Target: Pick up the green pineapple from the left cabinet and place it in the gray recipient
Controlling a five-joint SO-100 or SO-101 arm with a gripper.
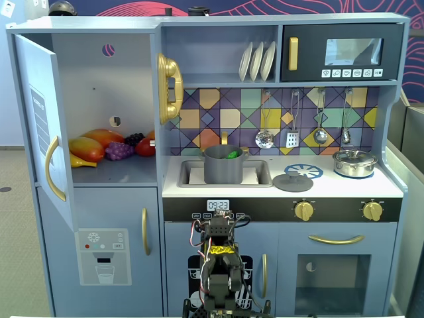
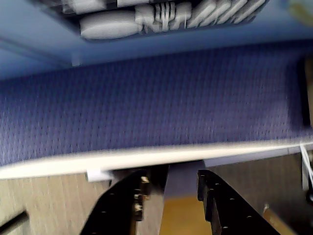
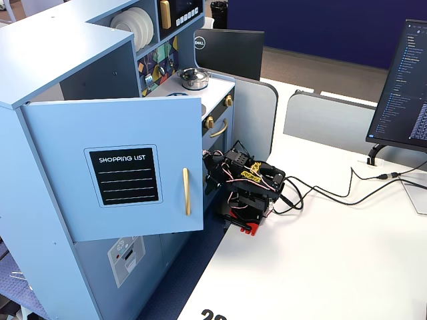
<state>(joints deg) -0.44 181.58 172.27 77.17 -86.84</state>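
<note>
The green pineapple (image 1: 232, 154) lies inside the gray recipient (image 1: 222, 169), only its top showing above the rim; the pot stands in the sink. The left cabinet (image 1: 106, 79) has its door (image 1: 40, 126) swung open; its shelf holds orange-yellow mangoes (image 1: 87, 148), a purple grape bunch (image 1: 119, 151) and a red fruit. My arm (image 1: 220, 268) is folded low in front of the kitchen, far below both, and shows in a fixed view (image 3: 248, 187) on the white table. In the wrist view my gripper (image 2: 172, 176) is open and empty, over the table edge.
A shiny silver lidded pot (image 1: 354, 163) stands on the right hob, a gray lid (image 1: 293, 181) beside the sink. The open cabinet door (image 3: 120, 167) juts out beside the arm. Cables (image 3: 333, 193) and a monitor (image 3: 403, 80) are on the table.
</note>
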